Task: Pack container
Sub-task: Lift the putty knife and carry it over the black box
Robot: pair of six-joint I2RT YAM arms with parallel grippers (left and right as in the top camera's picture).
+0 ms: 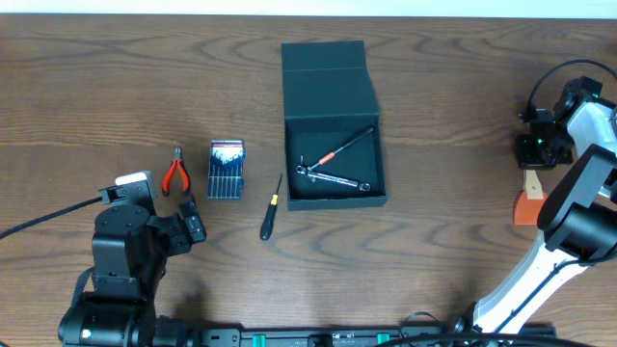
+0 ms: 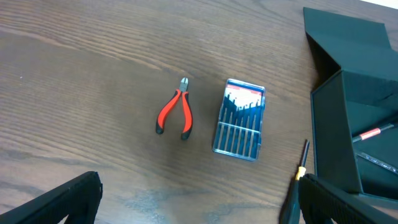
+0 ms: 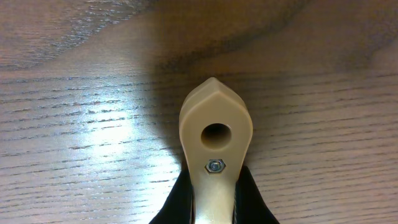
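Observation:
The container (image 1: 333, 120) is a dark teal box in the middle of the table, its flap lid open toward the back. Inside it lie a silver wrench (image 1: 333, 176) and a red-and-black tool (image 1: 345, 145). My left gripper (image 1: 191, 224) (image 2: 199, 208) stands wide open and empty at the front left, short of the red pliers (image 2: 175, 114). At the far right, my right gripper (image 1: 531, 166) (image 3: 216, 182) is shut on a tan tool handle (image 3: 216, 124) with a round hole and a hex nut. An orange part (image 1: 527, 208) shows at the handle's near end.
Left of the box lie the red pliers (image 1: 174, 173), a blue-and-white bit case (image 1: 227, 170) (image 2: 240, 119) and a small black screwdriver with a yellow collar (image 1: 271, 218) (image 2: 301, 165). That screwdriver lies some way to the right of my left gripper.

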